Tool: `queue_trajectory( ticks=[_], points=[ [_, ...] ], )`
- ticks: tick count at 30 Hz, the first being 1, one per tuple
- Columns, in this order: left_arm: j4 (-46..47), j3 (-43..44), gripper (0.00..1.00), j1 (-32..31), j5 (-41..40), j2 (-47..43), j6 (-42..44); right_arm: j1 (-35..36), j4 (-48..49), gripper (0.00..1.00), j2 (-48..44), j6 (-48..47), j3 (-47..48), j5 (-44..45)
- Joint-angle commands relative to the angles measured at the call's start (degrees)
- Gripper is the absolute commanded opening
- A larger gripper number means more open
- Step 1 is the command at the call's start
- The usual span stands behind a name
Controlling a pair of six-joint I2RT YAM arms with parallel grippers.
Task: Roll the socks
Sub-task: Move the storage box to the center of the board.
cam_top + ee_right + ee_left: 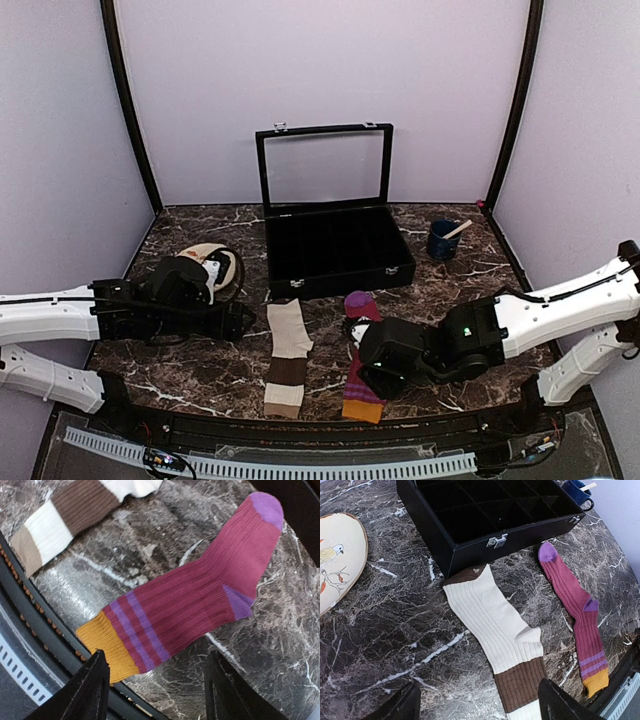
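The cream sock with brown bands [287, 357] lies flat at the front middle of the table; it also shows in the left wrist view [492, 622] and partly in the right wrist view [65, 515]. The magenta-purple sock with orange cuff [360, 390] lies flat to its right, partly under my right arm; it shows whole in the right wrist view [190, 605] and in the left wrist view [575, 610]. My left gripper [477, 705] is open and empty, to the left of the cream sock. My right gripper [157, 690] is open and empty, above the magenta sock's cuff end.
An open black compartment case [335, 250] stands behind the socks. A round beige disc with a bird pattern [215, 262] lies at the left. A blue cup [442, 240] with a stick stands at the back right. The table's front rail [300, 465] is close to the sock cuffs.
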Motion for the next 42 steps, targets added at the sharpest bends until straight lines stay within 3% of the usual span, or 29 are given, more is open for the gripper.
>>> queue_trajectory(
  ticks=[1, 10, 16, 23, 29, 42],
  points=[
    [-1.6, 3.0, 0.84, -2.7, -3.8, 2.3, -3.1, 2.0, -1.5, 0.59, -0.4, 0.2, -1.5, -8.7],
    [-0.5, 2.6, 0.83, -5.5, -4.2, 4.9, -6.0, 4.1, -0.1, 0.58, 1.5, -0.6, -3.0, -14.1],
    [2.8, 3.2, 0.83, -5.6, -4.2, 8.3, -4.2, 3.2, 0.1, 0.6, 2.9, 1.8, -1.6, -6.3],
    [4.1, 8.4, 0.83, -4.3, -4.3, 17.8, -2.8, -8.8, 2.2, 0.55, 11.1, -2.9, 8.3, -4.4],
    [7.5, 10.0, 0.79, 1.4, 0.0, 22.9, -3.4, -19.4, 2.8, 0.49, 21.2, -6.4, 18.8, -7.7],
    [11.4, 15.1, 0.77, 8.3, 3.3, 32.6, -0.2, -28.4, 5.1, 0.36, 33.8, -8.7, 31.0, -11.9]
  ],
)
